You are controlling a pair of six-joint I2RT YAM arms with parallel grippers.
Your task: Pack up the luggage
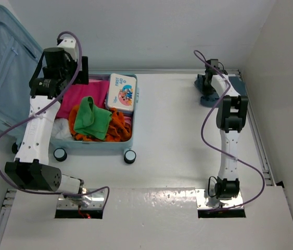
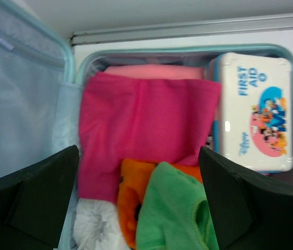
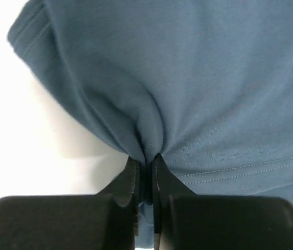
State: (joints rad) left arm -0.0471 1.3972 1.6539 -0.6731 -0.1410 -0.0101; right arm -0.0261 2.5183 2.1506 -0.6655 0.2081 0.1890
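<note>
Lying open with its lid (image 1: 0, 67) raised on the left, the luggage (image 1: 99, 146) sits at the left of the table (image 1: 177, 135), holding a pink cloth (image 2: 146, 120), an orange cloth (image 2: 128, 192), a green cloth (image 2: 172, 208) and a white first-aid box (image 2: 255, 109) against its right wall. The left gripper (image 2: 138, 156) hangs above it, fingers spread wide with nothing between them. Well apart, near the table's far right corner, the right gripper (image 3: 145, 159) is pinched tight on a fold of a blue garment (image 3: 188, 78).
</note>
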